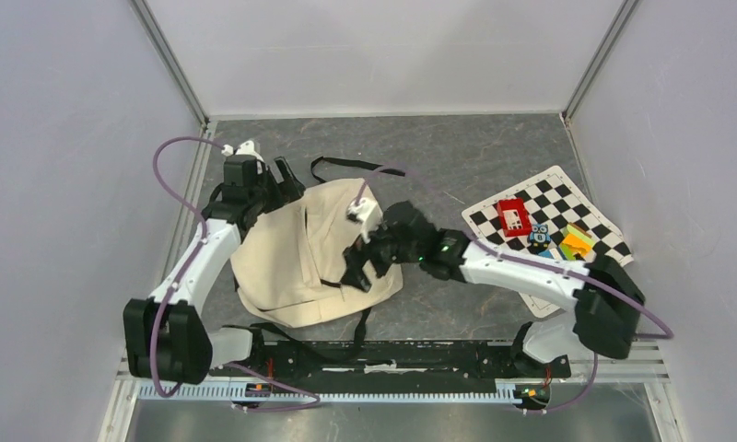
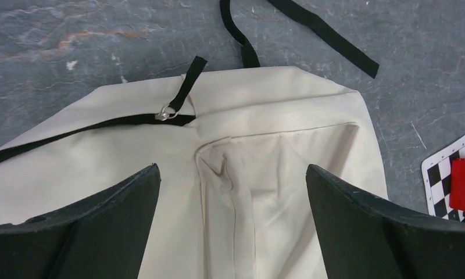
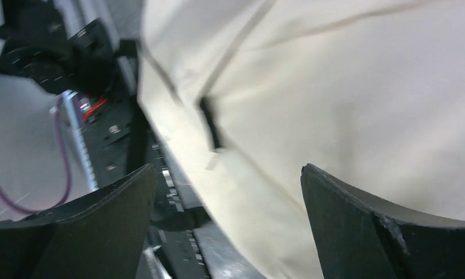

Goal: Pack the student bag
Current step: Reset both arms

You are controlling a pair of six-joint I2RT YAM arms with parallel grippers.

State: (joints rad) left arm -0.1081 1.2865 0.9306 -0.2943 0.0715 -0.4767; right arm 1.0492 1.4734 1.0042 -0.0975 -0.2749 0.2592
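The student bag (image 1: 296,258), cream fabric with black straps, lies flat on the grey table left of centre. My left gripper (image 1: 284,184) hangs over the bag's far left corner, open. In the left wrist view its jaws (image 2: 231,168) stand wide apart above the cream cloth (image 2: 265,192), with nothing between them. A metal zipper pull (image 2: 168,114) and black zipper trim lie just beyond. My right gripper (image 1: 358,265) is at the bag's right side, open. In the right wrist view the right gripper (image 3: 228,168) frames the bag's edge (image 3: 335,93), gripping nothing.
A checkered mat (image 1: 549,221) at the right carries a red box (image 1: 513,217), a small owl figure (image 1: 539,236) and a colourful block (image 1: 577,243). Loose black straps (image 2: 326,35) trail beyond the bag. The black mounting rail (image 1: 392,354) runs along the near edge. Walls close in on three sides.
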